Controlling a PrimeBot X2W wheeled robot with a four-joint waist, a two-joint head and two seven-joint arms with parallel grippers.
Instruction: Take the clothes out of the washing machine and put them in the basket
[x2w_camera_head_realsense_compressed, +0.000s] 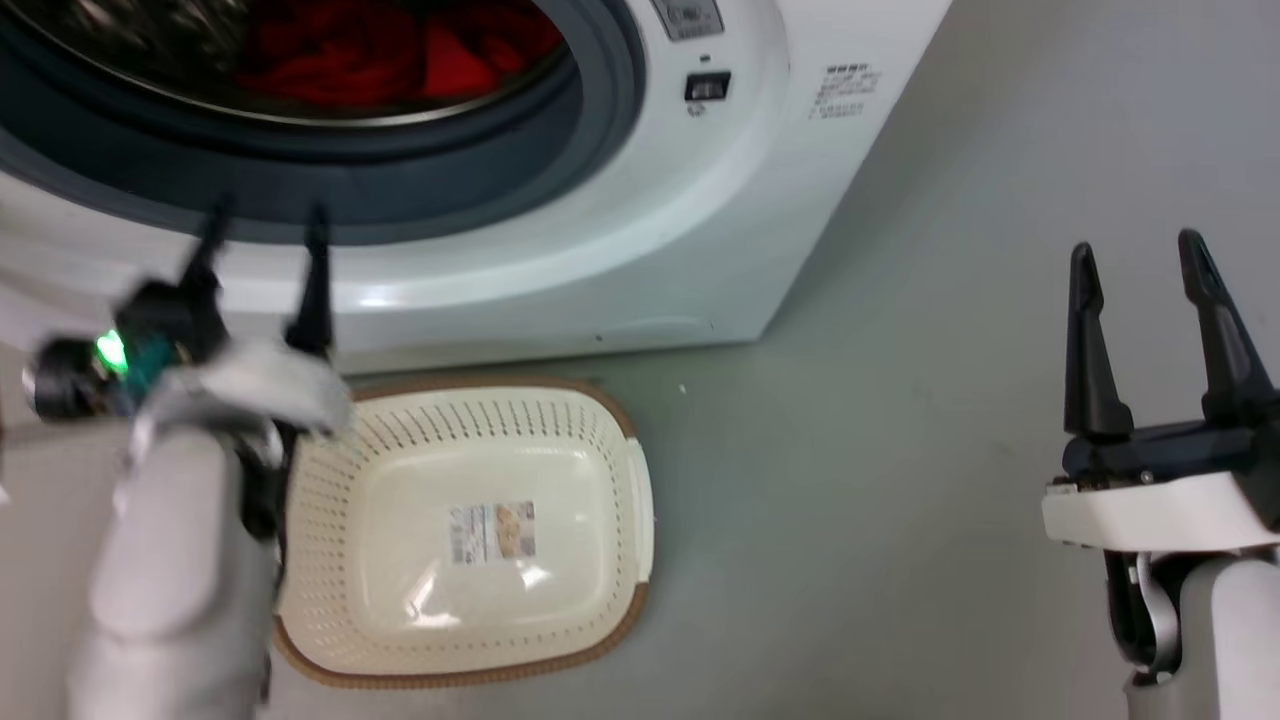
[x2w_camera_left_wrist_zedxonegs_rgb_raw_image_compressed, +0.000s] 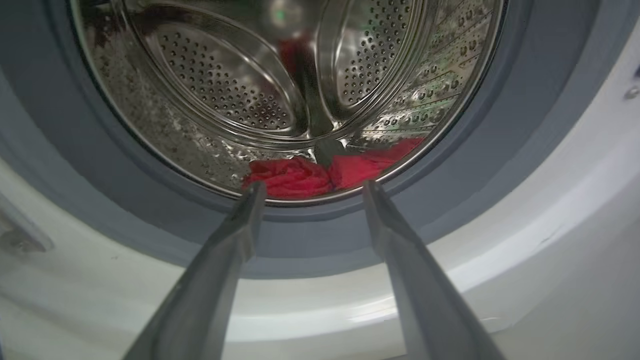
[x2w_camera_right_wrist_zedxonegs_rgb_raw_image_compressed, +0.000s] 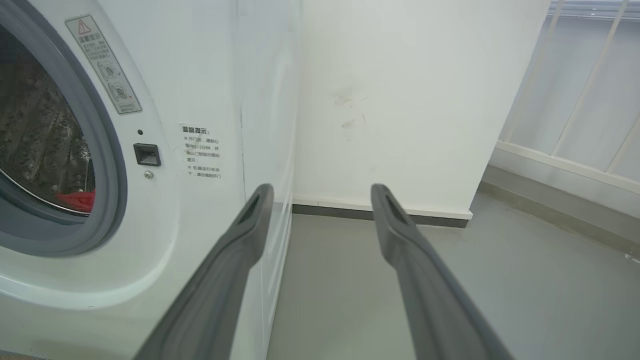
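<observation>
Grey floor (x2w_camera_head_realsense_compressed: 880, 480) meets a white wall (x2w_camera_right_wrist_zedxonegs_rgb_raw_image_compressed: 400, 100) at a dark skirting, with a pale railing (x2w_camera_right_wrist_zedxonegs_rgb_raw_image_compressed: 575, 110) to one side. Left gripper (x2w_camera_head_realsense_compressed: 266, 225): released, its two dark fingers spread with nothing between them, raised in front of the lower arc of the washing machine (x2w_camera_head_realsense_compressed: 650, 250) porthole and pointing at the opening. A green light (x2w_camera_head_realsense_compressed: 110, 352) glows on the wrist behind it; this arm is blurred in the head view. In the left wrist view the fingertips stand level with the bottom lip of the perforated steel drum (x2w_camera_left_wrist_zedxonegs_rgb_raw_image_compressed: 225, 85), short of the grey gasket (x2w_camera_left_wrist_zedxonegs_rgb_raw_image_compressed: 525, 125), and not in contact with anything. Clothes (x2w_camera_left_wrist_zedxonegs_rgb_raw_image_compressed: 290, 177): bright red fabric, lying bunched on the drum bottom just past that lip, inside the machine and apart from both grippers. Basket (x2w_camera_head_realsense_compressed: 450, 678): cream-white perforated plastic with a brown rim, standing on the floor close to the foot of the machine, below and just beside the left forearm; its paper label (x2w_camera_head_realsense_compressed: 493, 532) is in plain sight on the bottom. Right gripper (x2w_camera_head_realsense_compressed: 1138, 250): also released and holding nothing, fingers upright, well apart from the basket and off to the right of the machine. The right wrist view looks past the machine's front corner, where a small black latch recess (x2w_camera_right_wrist_zedxonegs_rgb_raw_image_compressed: 147, 154), a warning sticker (x2w_camera_right_wrist_zedxonegs_rgb_raw_image_compressed: 102, 65) and a printed notice (x2w_camera_right_wrist_zedxonegs_rgb_raw_image_compressed: 202, 152) are fixed beside the porthole.
</observation>
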